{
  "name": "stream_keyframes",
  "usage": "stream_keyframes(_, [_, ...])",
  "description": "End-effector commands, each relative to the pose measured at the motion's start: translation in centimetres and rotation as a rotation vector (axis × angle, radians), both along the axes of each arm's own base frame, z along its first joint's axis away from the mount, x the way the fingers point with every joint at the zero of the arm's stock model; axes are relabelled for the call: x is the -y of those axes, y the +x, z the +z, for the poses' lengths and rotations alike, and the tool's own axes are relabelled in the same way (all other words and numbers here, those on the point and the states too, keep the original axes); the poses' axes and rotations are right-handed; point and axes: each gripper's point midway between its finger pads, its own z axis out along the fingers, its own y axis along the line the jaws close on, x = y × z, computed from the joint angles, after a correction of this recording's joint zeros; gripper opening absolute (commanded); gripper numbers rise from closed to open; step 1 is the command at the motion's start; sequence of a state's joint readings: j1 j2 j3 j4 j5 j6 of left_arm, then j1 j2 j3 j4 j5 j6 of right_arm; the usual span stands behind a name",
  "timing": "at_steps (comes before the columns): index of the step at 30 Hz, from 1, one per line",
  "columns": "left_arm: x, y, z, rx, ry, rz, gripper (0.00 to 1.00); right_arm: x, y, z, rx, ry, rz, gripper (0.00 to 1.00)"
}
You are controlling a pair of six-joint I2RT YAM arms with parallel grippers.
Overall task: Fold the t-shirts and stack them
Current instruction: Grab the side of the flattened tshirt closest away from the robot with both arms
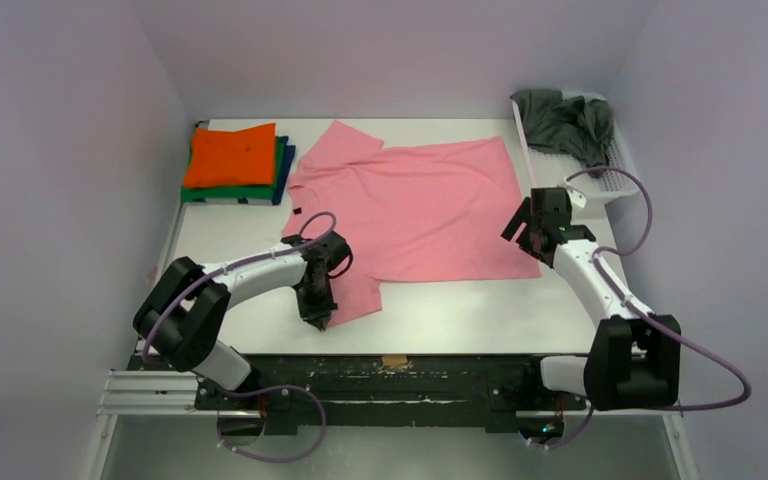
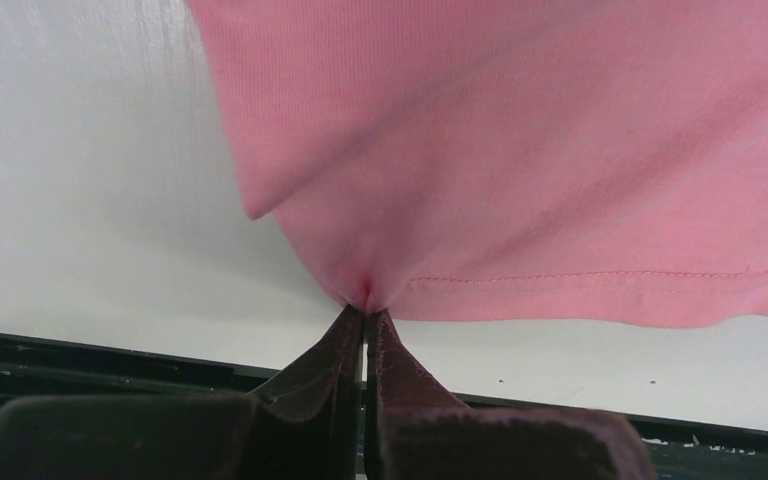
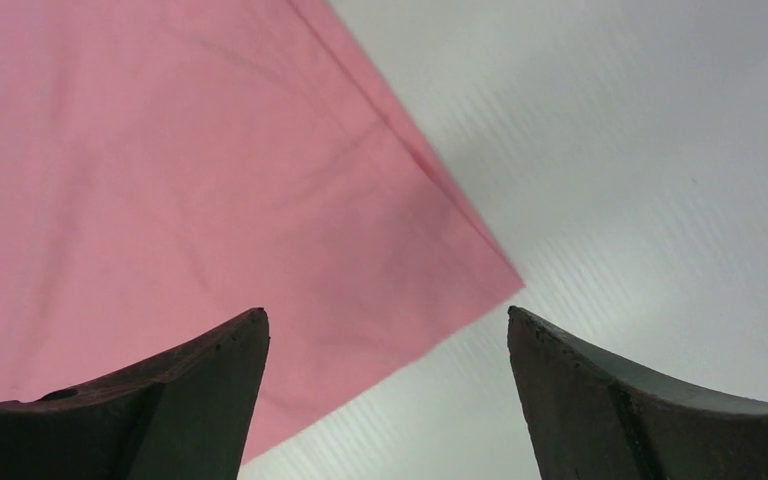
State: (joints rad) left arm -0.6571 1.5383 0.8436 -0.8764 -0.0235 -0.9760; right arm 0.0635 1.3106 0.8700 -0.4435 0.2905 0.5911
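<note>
Salmon pink t-shirt (image 1: pixel 420 205) lies spread flat across the middle of the white table (image 1: pixel 460 320), with bare surface open along the front edge and at the near left. The orange t-shirt (image 1: pixel 230 155) sits folded on the green t-shirt (image 1: pixel 222 193) at the far left corner, and the dark grey t-shirt (image 1: pixel 565 125) is heaped in the white basket (image 1: pixel 610 182) at the far right. The left pincer (image 2: pixel 365 318) is clenched on the pink sleeve's hem nearest the front edge, cloth puckered at its tips, while the right pincer (image 3: pixel 385 322) stands wide apart, grasping nothing, over the shirt's near right corner.
</note>
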Motion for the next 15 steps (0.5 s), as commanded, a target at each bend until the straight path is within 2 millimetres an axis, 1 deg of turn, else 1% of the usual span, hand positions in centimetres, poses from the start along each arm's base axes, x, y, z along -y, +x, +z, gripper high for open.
stream_keyframes(1, [-0.3,1.0,0.2,0.057,0.012,-0.041,0.0,3.5,-4.1,-1.6,-0.065,-0.044,-0.182,0.85])
stream_keyframes(2, [-0.4,0.8,0.2,0.051,0.016,-0.043,0.0,3.6,-4.3,-2.1,-0.075,-0.05,-0.185,0.83])
stream_keyframes(3, [-0.5,0.6,0.1,0.044,0.019,-0.043,0.0,4.5,-4.4,-2.6,-0.083,-0.052,-0.216,0.8])
stream_keyframes(4, [-0.6,0.5,0.1,0.04,0.02,-0.045,0.0,4.9,-4.5,-3.1,-0.095,-0.043,-0.232,0.76])
stream_keyframes(5, [-0.6,0.4,0.0,0.035,0.018,-0.049,0.0,4.9,-4.5,-3.7,-0.108,-0.024,-0.238,0.69])
stream_keyframes(6, [-0.6,0.3,0.0,0.033,0.016,-0.052,0.0,4.8,-4.4,-4.2,-0.118,-0.007,-0.236,0.6])
stream_keyframes(8, [-0.8,0.3,0.2,0.036,0.028,-0.053,0.0,4.3,-4.3,-5.2,-0.136,0.023,-0.225,0.51])
stream_keyframes(9, [-1.0,0.3,0.3,0.037,0.038,-0.051,0.0,4.2,-4.4,-5.6,-0.147,0.032,-0.226,0.45])
stream_keyframes(11, [-1.2,0.3,0.4,0.041,0.048,-0.047,0.0,4.0,-4.7,-6.5,-0.168,0.04,-0.228,0.41])
stream_keyframes(15, [-1.4,0.2,0.5,0.041,0.051,-0.051,0.0,3.4,-4.7,-7.9,-0.204,0.073,-0.217,0.4])
